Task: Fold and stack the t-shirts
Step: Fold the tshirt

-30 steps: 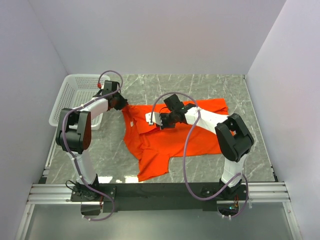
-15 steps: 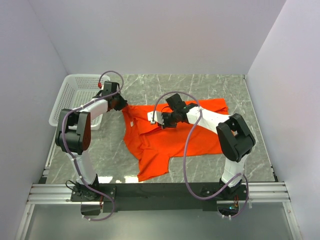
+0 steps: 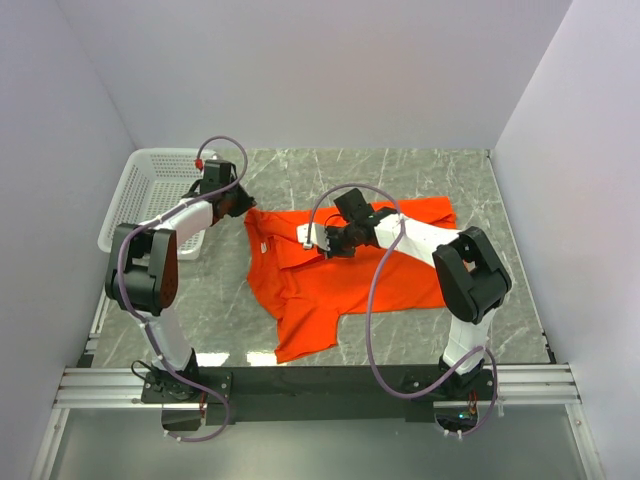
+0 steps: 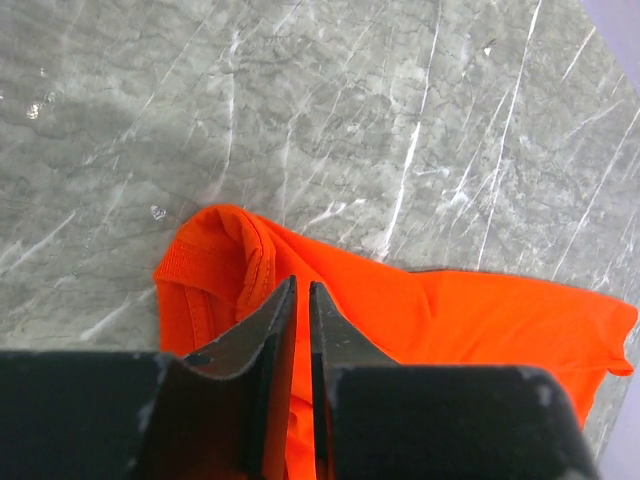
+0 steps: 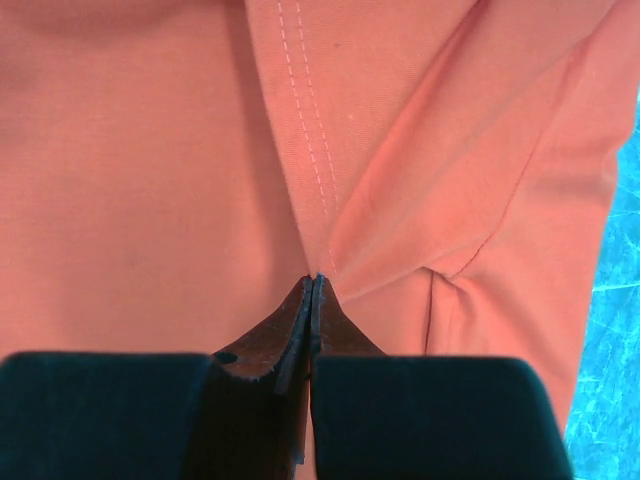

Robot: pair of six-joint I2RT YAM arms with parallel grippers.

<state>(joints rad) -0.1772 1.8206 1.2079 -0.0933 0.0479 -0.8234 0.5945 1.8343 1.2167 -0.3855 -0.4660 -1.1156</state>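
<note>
White plastic mesh forms the basket (image 3: 150, 195) at the far left of the grey marble table (image 3: 420, 175), against the left wall. Just right of the basket, the left gripper (image 3: 238, 203) sits low at the far left corner of the t-shirt (image 3: 340, 270). In the left wrist view its fingers (image 4: 262, 335) stand almost together, with only a thin slit between them, above a bunched hem of orange-red cloth. Whether any cloth is pinched between them I cannot tell.

The t-shirt lies rumpled and spread across the middle of the table. One part reaches toward the near edge and another stretches to the far right. The right gripper (image 3: 328, 243) reaches in from the right onto the shirt's upper middle. In the right wrist view its fingers (image 5: 300, 320) are clenched tight on a fold, and creases run out from the tips beside a stitched seam.
</note>
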